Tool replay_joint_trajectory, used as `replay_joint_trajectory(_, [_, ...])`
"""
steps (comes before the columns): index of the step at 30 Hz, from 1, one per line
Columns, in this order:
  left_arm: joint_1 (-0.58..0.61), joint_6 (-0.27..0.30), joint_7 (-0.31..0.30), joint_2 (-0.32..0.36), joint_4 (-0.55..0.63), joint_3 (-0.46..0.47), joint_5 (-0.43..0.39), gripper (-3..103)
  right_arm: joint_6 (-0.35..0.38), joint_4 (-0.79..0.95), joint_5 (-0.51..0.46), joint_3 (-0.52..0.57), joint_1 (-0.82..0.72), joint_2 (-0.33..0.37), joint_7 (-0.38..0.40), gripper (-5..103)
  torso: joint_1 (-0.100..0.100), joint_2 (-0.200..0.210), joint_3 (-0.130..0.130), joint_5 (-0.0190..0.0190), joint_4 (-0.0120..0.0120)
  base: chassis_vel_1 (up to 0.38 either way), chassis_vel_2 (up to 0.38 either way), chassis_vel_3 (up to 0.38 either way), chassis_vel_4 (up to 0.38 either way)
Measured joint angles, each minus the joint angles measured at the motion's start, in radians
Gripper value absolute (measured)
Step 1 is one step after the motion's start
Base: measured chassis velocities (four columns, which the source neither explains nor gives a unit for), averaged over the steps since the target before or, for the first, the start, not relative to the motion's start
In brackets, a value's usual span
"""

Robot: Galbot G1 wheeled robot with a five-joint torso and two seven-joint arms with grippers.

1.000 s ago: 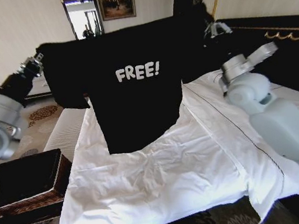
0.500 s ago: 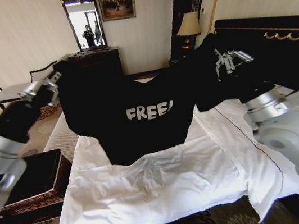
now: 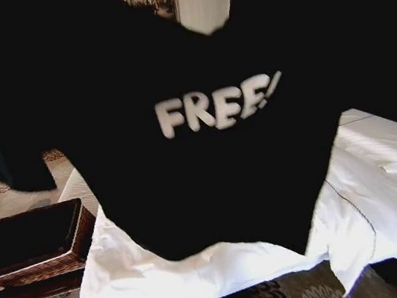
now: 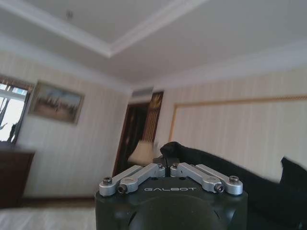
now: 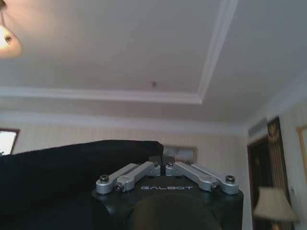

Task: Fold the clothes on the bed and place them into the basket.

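Now, both hands, left (image 4: 166,165) and right (image 5: 163,164), clamped on shirt (image 3: 216,161); basket (image 3: 82,228) unfilled.

shirt (image 3: 214,154) now brought much closer to head cam vs 0.5 s ago, hiding both arms & most of bed (image 3: 224,266); "free!" lettering bigger, hem nearer mattress edge.
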State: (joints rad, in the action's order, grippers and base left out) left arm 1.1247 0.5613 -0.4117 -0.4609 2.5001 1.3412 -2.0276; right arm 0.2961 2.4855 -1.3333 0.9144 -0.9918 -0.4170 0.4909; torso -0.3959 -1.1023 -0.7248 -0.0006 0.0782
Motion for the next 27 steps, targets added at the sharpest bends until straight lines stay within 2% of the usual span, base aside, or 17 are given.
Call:
replay_joint_trajectory(1, [0.008,0.027,0.007,-0.032,-0.018,-0.117,0.119,0,0.018,-0.041,0.050,-0.114,-0.002,-0.034,0.011,0,0.000,0.000,0.000,-0.0003,-0.0004,0.000,0.000,0.000,0.000])
replay_joint_trajectory(2, [0.008,0.053,0.038,-0.086,-0.070,-0.321,0.324,0,0.040,-0.131,0.156,-0.318,-0.002,-0.106,0.015,0,0.000,0.000,0.000,0.0012,-0.0008,0.000,0.000,0.000,0.000])
replay_joint_trajectory(4, [-0.001,0.065,0.071,-0.141,-0.136,-0.522,0.521,0,0.054,-0.213,0.229,-0.476,0.003,-0.172,0.017,0,-0.001,0.001,-0.001,0.0011,-0.0006,0.000,0.000,0.000,0.000])
replay_joint_trajectory(5, [-0.006,0.068,0.087,-0.161,-0.168,-0.598,0.590,0,0.059,-0.242,0.245,-0.525,0.005,-0.195,0.019,0,-0.001,0.001,-0.001,0.0007,-0.0004,0.000,0.000,0.000,0.000])
replay_joint_trajectory(6, [-0.006,0.068,0.087,-0.161,-0.168,-0.598,0.590,0,0.059,-0.242,0.245,-0.525,0.005,-0.195,0.019,0,-0.001,0.001,-0.001,0.0007,-0.0004,0.000,0.000,0.000,0.000])
replay_joint_trajectory(7, [-0.019,0.070,0.118,-0.204,-0.246,-0.743,0.717,0,0.072,-0.324,0.280,-0.637,0.010,-0.257,0.027,0,-0.001,0.001,-0.001,0.0009,0.0000,0.000,0.000,0.000,0.000])
replay_joint_trajectory(8, [-0.027,0.069,0.137,-0.234,-0.305,-0.820,0.784,0,0.080,-0.372,0.296,-0.686,0.011,-0.291,0.029,0,-0.001,0.001,-0.001,0.0013,0.0000,0.000,0.000,0.000,0.000])
replay_joint_trajectory(11, [-0.045,0.035,0.165,-0.320,-0.457,-0.966,0.922,0,0.087,-0.515,0.357,-0.785,0.021,-0.374,0.030,0,0.000,0.001,0.000,0.0004,-0.0004,0.000,0.000,0.000,0.000])
replay_joint_trajectory(12, [-0.045,0.035,0.165,-0.320,-0.457,-0.966,0.922,0,0.087,-0.515,0.357,-0.785,0.021,-0.374,0.030,0,0.000,0.001,0.000,0.0004,-0.0004,0.000,0.000,0.000,0.000])
replay_joint_trajectory(14, [-0.051,0.003,0.183,-0.394,-0.550,-1.032,1.010,0,0.081,-0.607,0.415,-0.828,0.031,-0.416,0.021,0,0.000,0.000,0.000,0.0004,-0.0006,0.000,0.000,0.000,0.000])
replay_joint_trajectory(16, [-0.053,-0.017,0.190,-0.442,-0.602,-1.054,1.046,0,0.072,-0.652,0.444,-0.849,0.040,-0.436,0.014,0,0.000,0.000,0.000,0.0003,-0.0003,0.000,0.000,0.000,0.000])
replay_joint_trajectory(17, [-0.053,-0.017,0.190,-0.442,-0.602,-1.054,1.046,0,0.072,-0.652,0.444,-0.849,0.040,-0.436,0.014,0,0.000,0.000,0.000,0.0003,-0.0003,0.000,0.000,0.000,0.000])
replay_joint_trajectory(18, [-0.059,-0.035,0.195,-0.487,-0.646,-1.060,1.068,0,0.058,-0.697,0.473,-0.868,0.051,-0.457,0.007,0,0.000,0.000,0.000,0.0007,-0.0001,0.000,0.000,0.000,0.000])
replay_joint_trajectory(20, [-0.069,-0.052,0.195,-0.531,-0.699,-1.058,1.076,0,0.029,-0.764,0.520,-0.886,0.072,-0.484,-0.011,0,0.000,0.000,0.000,0.0007,-0.0002,0.000,0.000,0.000,0.000])
replay_joint_trajectory(24, [-0.087,-0.072,0.194,-0.570,-0.767,-1.048,1.088,0,-0.003,-0.854,0.559,-0.906,0.108,-0.519,-0.034,0,0.000,0.000,0.000,0.0009,-0.0003,0.000,0.000,0.000,0.000])
replay_joint_trajectory(27, [-0.105,-0.091,0.188,-0.601,-0.830,-1.044,1.103,0,-0.055,-0.955,0.597,-0.922,0.154,-0.554,-0.062,0,0.000,0.000,0.000,0.0007,-0.0006,0.000,0.000,0.000,0.000])
